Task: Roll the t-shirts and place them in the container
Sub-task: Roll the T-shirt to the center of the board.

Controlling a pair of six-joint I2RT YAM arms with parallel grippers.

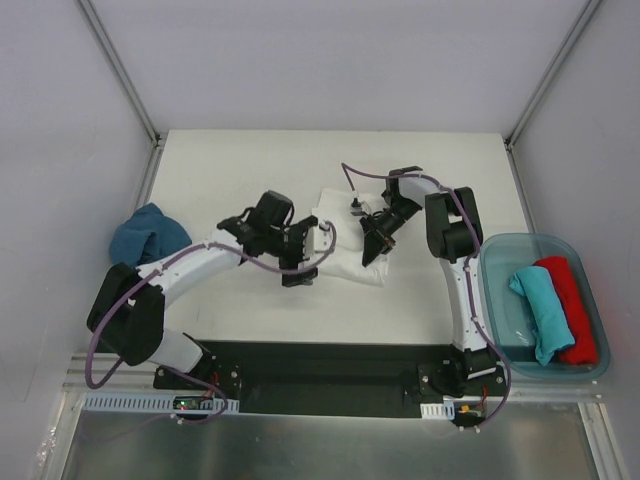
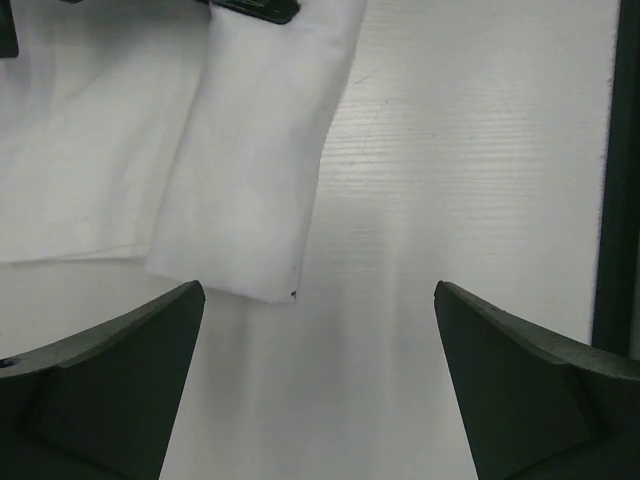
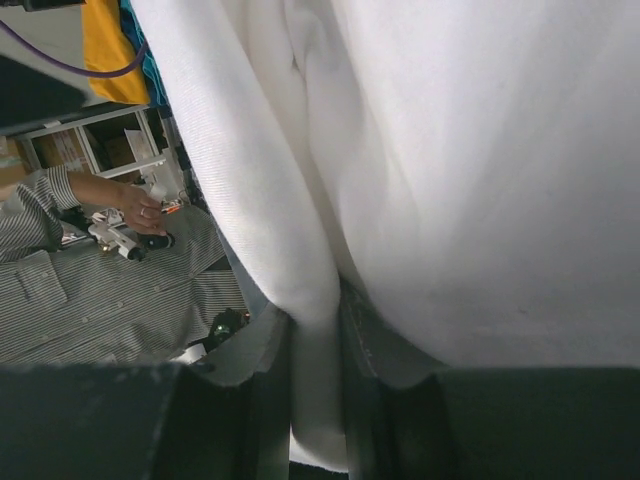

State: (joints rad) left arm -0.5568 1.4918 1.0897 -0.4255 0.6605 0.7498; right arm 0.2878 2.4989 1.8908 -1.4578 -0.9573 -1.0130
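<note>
The white t-shirt (image 1: 348,250) lies folded in the middle of the table. My right gripper (image 1: 377,240) is shut on a fold of its right edge; in the right wrist view the white cloth (image 3: 430,150) fills the middle and right of the frame and is pinched between the fingers (image 3: 385,400). My left gripper (image 1: 300,262) is open and empty at the shirt's left end; in the left wrist view the folded end (image 2: 250,170) lies just ahead of the spread fingers (image 2: 110,380). The dark blue t-shirt (image 1: 148,233) is bunched at the left edge. Rolled teal (image 1: 537,312) and red (image 1: 572,305) t-shirts lie in the bin.
A clear plastic bin (image 1: 492,285) stands at the right near edge of the table. Metal frame posts rise at the back corners. A black strip (image 1: 320,360) runs along the table's near edge between the arm bases.
</note>
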